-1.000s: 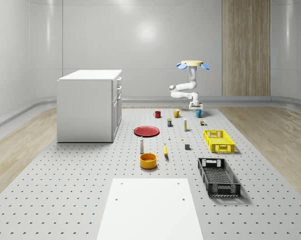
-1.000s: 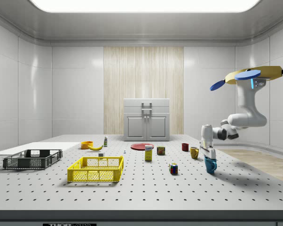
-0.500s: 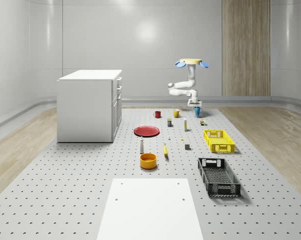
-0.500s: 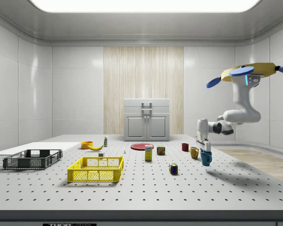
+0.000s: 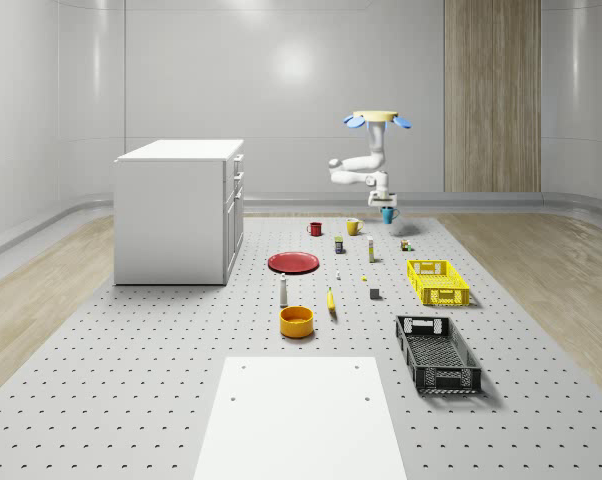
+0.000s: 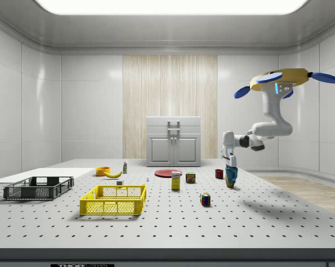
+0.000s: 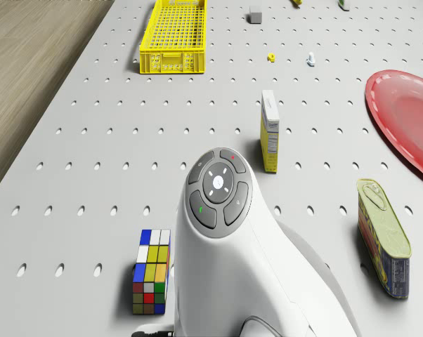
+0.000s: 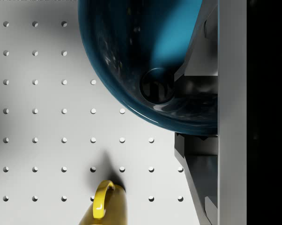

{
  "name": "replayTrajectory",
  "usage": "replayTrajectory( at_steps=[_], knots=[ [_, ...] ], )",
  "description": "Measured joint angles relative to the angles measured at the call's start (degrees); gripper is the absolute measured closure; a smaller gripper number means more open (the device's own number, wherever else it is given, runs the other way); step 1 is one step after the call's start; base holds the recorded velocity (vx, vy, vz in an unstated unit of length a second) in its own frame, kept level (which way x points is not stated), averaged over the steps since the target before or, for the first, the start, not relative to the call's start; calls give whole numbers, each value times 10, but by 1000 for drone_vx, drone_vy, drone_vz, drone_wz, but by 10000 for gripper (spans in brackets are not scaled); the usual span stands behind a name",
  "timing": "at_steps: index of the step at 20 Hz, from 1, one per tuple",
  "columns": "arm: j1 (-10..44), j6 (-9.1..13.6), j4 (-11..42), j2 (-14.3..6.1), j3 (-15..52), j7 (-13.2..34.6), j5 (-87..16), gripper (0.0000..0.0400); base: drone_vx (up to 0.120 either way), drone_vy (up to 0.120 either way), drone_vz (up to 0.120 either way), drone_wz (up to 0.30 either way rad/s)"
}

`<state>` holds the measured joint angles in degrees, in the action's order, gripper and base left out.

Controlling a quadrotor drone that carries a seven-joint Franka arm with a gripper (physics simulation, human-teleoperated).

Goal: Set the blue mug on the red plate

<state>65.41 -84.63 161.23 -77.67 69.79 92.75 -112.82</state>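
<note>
The drone [image 5: 377,119] hovers over the table's [image 5: 161,340] far end, its gripper [image 6: 230,168] clamped on the blue mug's [image 6: 231,177] rim, holding it in the air beside the yellow mug [image 8: 106,208].

A flat yellow drone body [image 6: 282,77] with blue rotor blades and a lit cyan strip is seen, from which a glossy white jointed arm [image 6: 266,123] with dark joint seams, a grey button pad and grey fingers [image 8: 204,180] is hung.
</note>
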Motion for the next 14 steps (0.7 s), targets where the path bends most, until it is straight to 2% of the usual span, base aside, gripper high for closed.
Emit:
replayTrajectory(
  at_steps=[8, 13, 14],
  knots=[
    [4, -8, 0, -9, 3, 3, 6, 300, 120, -120, 115, 0],
    [6, -13, -1, -15, 4, 5, 8, 300, 120, -120, 0, 0],
    [6, -14, -1, -16, 4, 5, 9, 300, 120, -120, 120, 0]
  ],
)
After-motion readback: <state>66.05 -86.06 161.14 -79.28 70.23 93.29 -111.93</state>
